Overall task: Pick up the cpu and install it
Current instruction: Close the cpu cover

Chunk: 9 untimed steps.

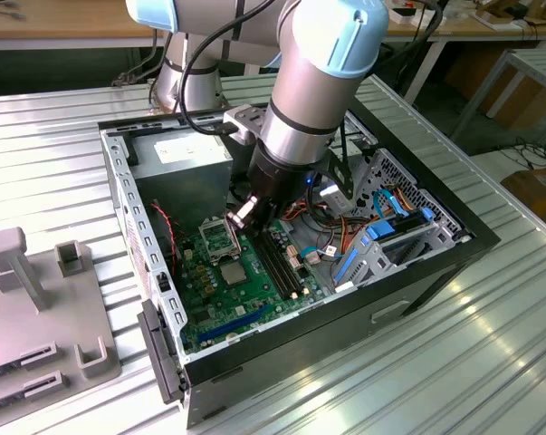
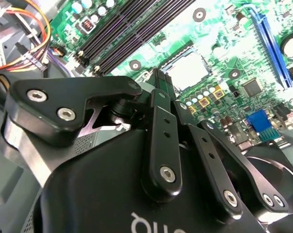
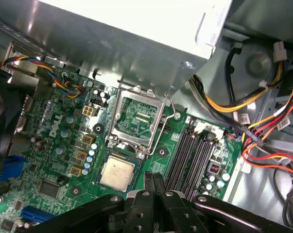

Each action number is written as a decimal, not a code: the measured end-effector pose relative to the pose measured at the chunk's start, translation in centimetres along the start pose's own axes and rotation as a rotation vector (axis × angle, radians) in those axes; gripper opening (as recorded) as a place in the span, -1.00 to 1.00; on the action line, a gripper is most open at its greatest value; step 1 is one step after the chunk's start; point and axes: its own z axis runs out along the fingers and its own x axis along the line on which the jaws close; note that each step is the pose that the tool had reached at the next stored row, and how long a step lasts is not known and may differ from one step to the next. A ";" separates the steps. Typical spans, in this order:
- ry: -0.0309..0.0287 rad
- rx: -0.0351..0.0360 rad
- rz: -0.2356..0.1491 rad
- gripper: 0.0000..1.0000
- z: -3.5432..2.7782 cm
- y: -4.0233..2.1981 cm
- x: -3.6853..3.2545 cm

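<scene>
Lying just beside end effector (image 3: 153,180), cpu (image 3: 118,172)

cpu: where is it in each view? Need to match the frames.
Exterior view: cpu flat on the green board, at the exterior view's left of the memory slots.
First wrist view: cpu between the memory slots and the yellow components.
Second wrist view: cpu between the same two.
Shared landmark: the black memory slots.
</scene>
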 end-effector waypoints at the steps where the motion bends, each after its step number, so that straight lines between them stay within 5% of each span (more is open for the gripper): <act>1: -0.0005 -0.0018 -0.007 -0.79 0.02 0.02 -0.03; 5: -0.0006 -0.0040 -0.020 -0.79 0.06 0.28 -0.39; 9: -0.0002 -0.0038 -0.029 -0.79 0.15 1.50 -0.96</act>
